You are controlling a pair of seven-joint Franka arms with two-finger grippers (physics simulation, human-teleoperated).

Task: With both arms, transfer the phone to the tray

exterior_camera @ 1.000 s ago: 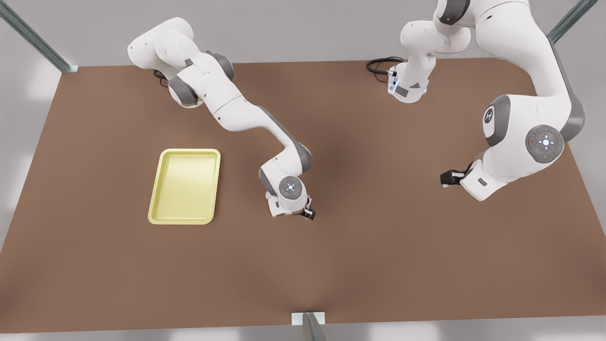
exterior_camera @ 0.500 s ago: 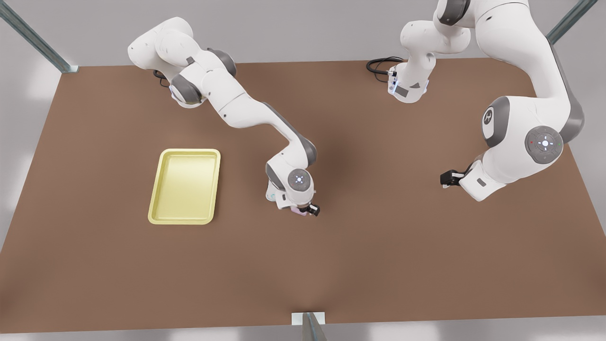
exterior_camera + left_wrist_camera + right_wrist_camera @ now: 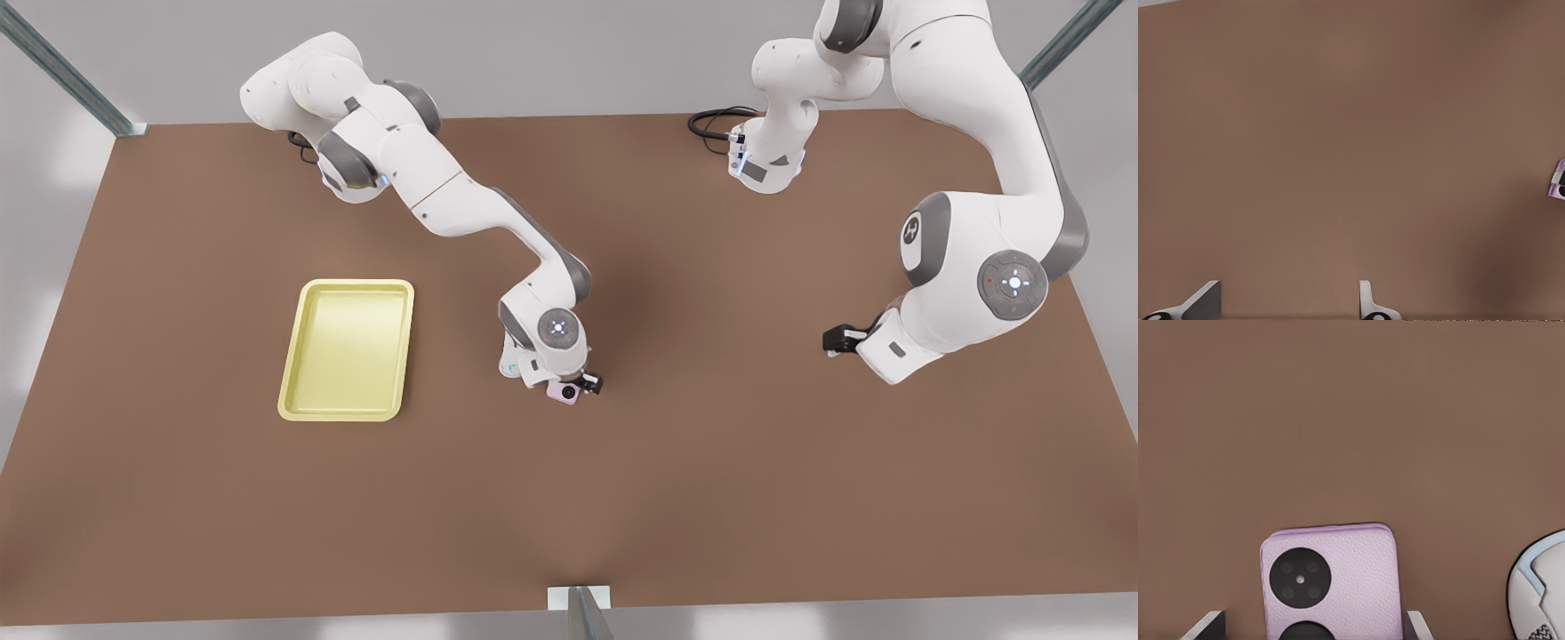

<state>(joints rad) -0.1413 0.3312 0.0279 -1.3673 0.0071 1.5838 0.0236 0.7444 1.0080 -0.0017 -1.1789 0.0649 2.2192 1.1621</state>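
The pale pink phone (image 3: 562,392) sits near the table's middle, lens side up, just below my right arm's wrist. My right gripper (image 3: 573,388) is open around it, with one black finger (image 3: 592,384) showing on the phone's right side in the front view. In the right wrist view the phone (image 3: 1328,577) lies between the two fingers of the right gripper (image 3: 1315,633), with brown table behind it. The pale yellow tray (image 3: 347,286) lies farther toward the front view's left. My left gripper (image 3: 834,338) waits open and holding nothing at the front view's right. The left wrist view shows the left gripper (image 3: 1290,310) over bare table and an edge of the phone (image 3: 1558,180).
A black cable coil (image 3: 711,120) lies at the table's far edge beside an arm base (image 3: 769,160). Metal posts stand at the far corners, and a bracket (image 3: 578,600) sits at the middle of the near edge. A white rounded object shows beside the phone.
My right wrist has turned and drawn back toward the table's far side. The phone, first only a pink sliver by the hand, now shows its lens face. The left arm shifted slightly.
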